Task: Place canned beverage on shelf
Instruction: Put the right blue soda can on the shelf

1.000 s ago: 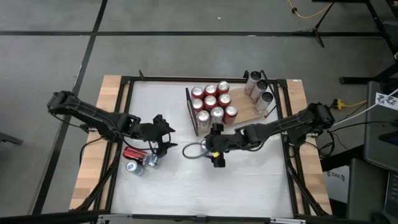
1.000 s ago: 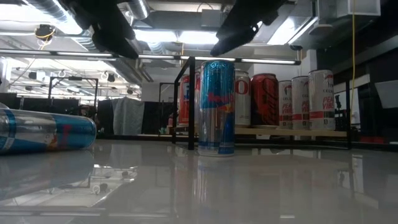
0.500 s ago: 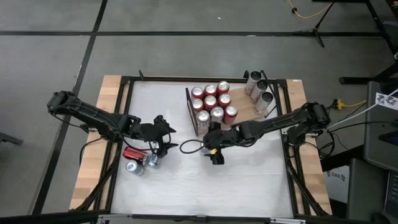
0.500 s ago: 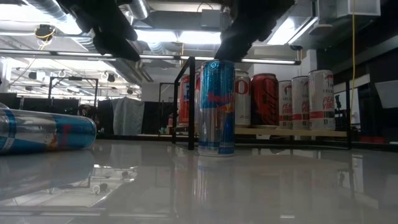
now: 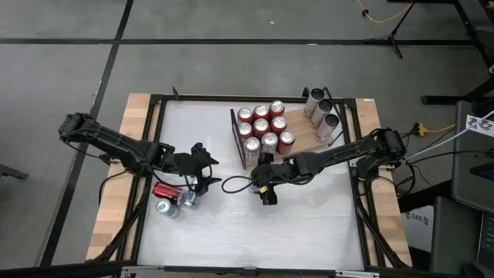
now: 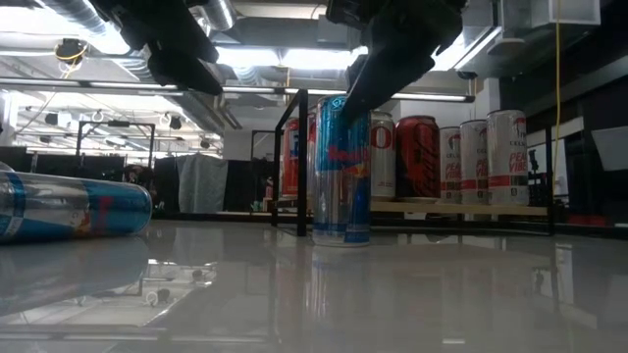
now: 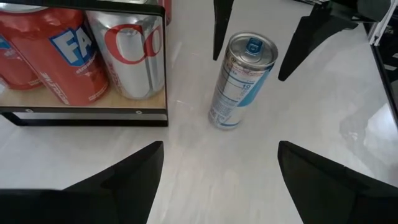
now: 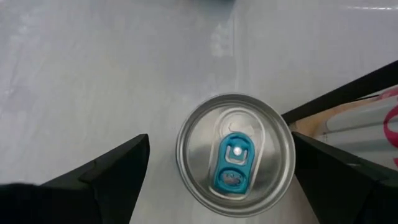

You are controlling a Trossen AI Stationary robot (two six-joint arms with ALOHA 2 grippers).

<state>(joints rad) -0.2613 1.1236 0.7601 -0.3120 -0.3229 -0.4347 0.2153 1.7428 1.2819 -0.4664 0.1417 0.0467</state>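
Observation:
A slim blue-and-silver canned beverage (image 7: 241, 81) stands upright on the white table, just on the near side of the shelf's dark rail (image 7: 87, 116). My right gripper (image 8: 219, 167) hangs over the can, open. Its fingers (image 7: 219, 25) stand on either side of the can's top (image 8: 235, 154) without touching it. The light-brown shelf (image 5: 305, 140) carries several red cans (image 5: 262, 127) and five pale cans (image 5: 322, 116), all upright. My left gripper (image 5: 199, 171) waits open above the table's left part, with nothing between its fingers.
A red can (image 5: 165, 190) and a blue-and-silver can (image 5: 173, 205) lie on their sides near the left gripper. A dark cable loop (image 5: 234, 185) lies beside the right gripper. The table (image 5: 309, 224) shows bare white surface toward its near edge.
My right gripper has gone down and a little toward the table's left edge, coming over the upright can so that its fingers now flank the can's top. The can has not moved.

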